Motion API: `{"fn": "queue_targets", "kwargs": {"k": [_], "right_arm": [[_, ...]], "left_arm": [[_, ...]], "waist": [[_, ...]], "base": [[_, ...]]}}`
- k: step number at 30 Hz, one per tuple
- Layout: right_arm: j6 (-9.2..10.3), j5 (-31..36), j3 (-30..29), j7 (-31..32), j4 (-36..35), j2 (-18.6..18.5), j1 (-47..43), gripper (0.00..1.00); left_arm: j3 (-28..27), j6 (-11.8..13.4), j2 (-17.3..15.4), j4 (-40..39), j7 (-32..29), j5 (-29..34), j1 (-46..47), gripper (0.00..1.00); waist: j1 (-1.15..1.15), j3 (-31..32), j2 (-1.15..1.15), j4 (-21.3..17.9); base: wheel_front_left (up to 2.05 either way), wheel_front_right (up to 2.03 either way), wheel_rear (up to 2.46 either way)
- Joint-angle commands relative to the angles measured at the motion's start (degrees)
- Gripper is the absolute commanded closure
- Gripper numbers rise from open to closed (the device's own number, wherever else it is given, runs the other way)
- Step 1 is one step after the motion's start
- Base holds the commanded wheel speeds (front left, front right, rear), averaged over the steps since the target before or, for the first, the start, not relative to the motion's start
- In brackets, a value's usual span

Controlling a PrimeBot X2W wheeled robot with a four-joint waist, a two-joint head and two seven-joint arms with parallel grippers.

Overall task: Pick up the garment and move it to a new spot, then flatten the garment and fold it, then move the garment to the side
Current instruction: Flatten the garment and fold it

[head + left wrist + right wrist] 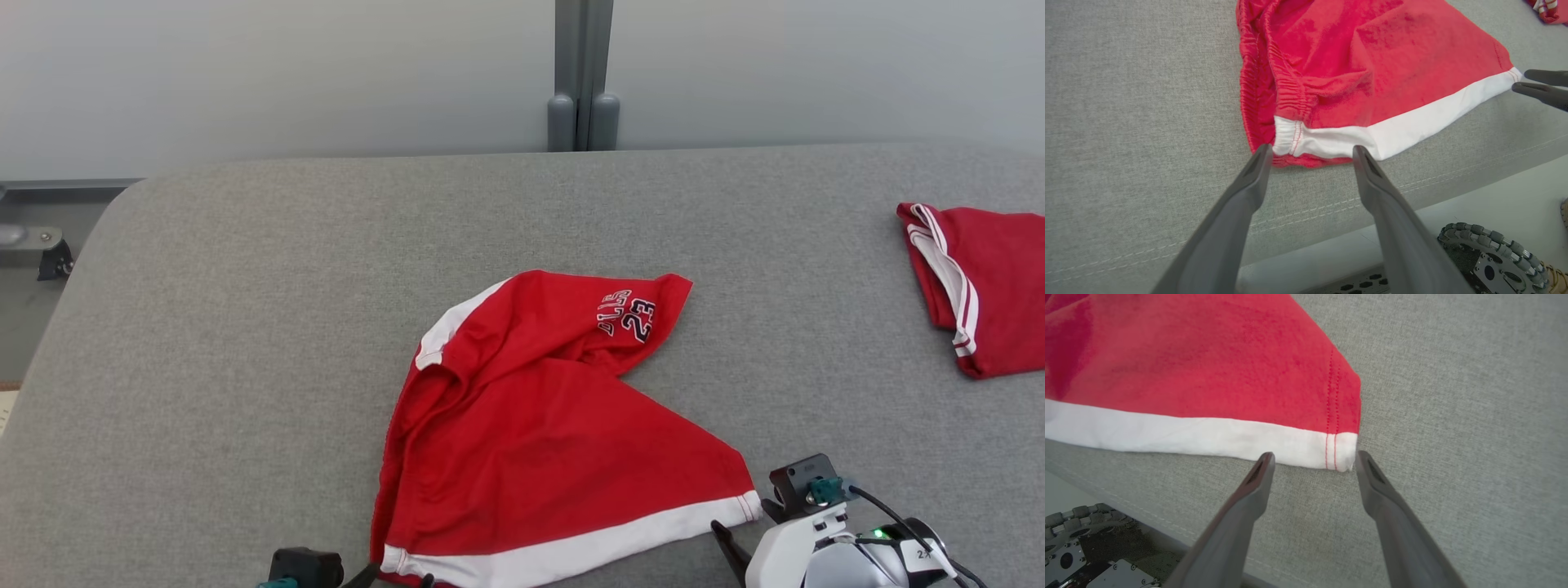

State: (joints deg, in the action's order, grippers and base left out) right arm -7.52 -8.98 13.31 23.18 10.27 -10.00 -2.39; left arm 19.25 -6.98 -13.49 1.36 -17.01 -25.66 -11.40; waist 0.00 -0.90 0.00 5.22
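The left gripper (1311,150) sits low at the near edge of the grey table (204,343), left of the middle. Its two dark fingers (1237,204) are spread wide and squeeze nothing. The right gripper (1314,455) sits low at the same edge, right of the middle, fingers wide too. Its pale wrist (804,551) is behind it.

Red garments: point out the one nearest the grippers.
The red shorts printed 23, in the middle: left gripper and right gripper stand at its white hem. The other red garment lies folded, far right.
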Motion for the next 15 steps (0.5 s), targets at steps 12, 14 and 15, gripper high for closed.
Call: {"fn": "queue_targets", "kwargs": {"k": [12, 14, 15], "right_arm": [[0.07, 1.2, 0.6, -0.9, 3.3, 1.2, 3.4, 0.00], [0.07, 1.0, 0.7, -0.5, 4.3, 1.6, 4.0, 0.55], [0.07, 0.9, 0.6, -0.5, 4.7, 1.8, 4.2, 0.80]], "left_arm": [[1.3, -0.3, -0.2, 2.9, 1.7, -1.2, 4.1, 0.00], [1.7, -0.4, -0.1, 3.7, 2.0, -1.5, 4.8, 0.40], [1.8, -0.4, -0.1, 4.2, 2.1, -1.7, 5.0, 0.58]], "waist": [[0.00, -3.4, 0.00, 0.1], [0.00, -3.8, 0.00, 0.0], [0.00, -3.9, 0.00, 0.0]], "base": [[0.00, 0.00, 0.00], [0.00, 0.00, 0.00], [0.00, 0.00, 0.00]]}}
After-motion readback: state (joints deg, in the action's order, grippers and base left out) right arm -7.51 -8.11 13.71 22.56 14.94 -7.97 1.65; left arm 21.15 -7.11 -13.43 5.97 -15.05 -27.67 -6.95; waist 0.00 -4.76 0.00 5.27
